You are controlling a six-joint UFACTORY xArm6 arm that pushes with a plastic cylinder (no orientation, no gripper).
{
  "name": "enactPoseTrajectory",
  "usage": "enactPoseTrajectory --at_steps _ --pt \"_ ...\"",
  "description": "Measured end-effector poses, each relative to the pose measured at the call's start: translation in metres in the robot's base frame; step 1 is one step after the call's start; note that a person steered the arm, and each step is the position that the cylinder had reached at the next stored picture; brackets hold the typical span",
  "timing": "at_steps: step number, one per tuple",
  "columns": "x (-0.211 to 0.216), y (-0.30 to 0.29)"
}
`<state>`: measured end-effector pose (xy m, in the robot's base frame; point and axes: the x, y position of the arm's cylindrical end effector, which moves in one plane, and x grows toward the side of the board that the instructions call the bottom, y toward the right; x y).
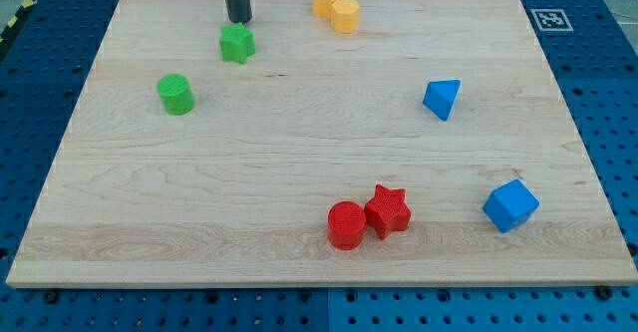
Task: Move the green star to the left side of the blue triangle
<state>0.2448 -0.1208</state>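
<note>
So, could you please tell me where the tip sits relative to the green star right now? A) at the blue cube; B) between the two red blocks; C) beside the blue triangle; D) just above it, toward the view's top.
D: my tip stands just above the green star, toward the view's top.

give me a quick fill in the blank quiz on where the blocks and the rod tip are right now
1. My tip sits just above the green ____ in the view.
2. The red star touches the red ____.
3. The blue triangle lies toward the view's ____ of the green cylinder.
4. The two blocks at the view's top edge are ____ in colour.

Missing words: star; cylinder; right; yellow
</note>
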Motion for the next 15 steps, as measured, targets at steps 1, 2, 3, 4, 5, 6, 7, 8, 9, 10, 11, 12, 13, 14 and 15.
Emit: enactPoseTrajectory --at_steps 1,2,3,4,5,6,7,8,9,10,11,12,13,14,15 --pt "-0.005 -0.003" --pt "0.006 -0.010" --pt "0.011 -0.010" --pt "0.014 -0.013" --pt "0.009 -0.026" --pt "0.028 -0.039" --pt "0.043 -0.030" --pt "0.044 -0.021" --pt "0.052 -0.007" --pt "0.058 -0.007" --pt "0.060 -0.006" --pt "0.063 0.001" --pt "0.063 0.001" --pt "0.064 0.001" --pt "0.070 0.002"
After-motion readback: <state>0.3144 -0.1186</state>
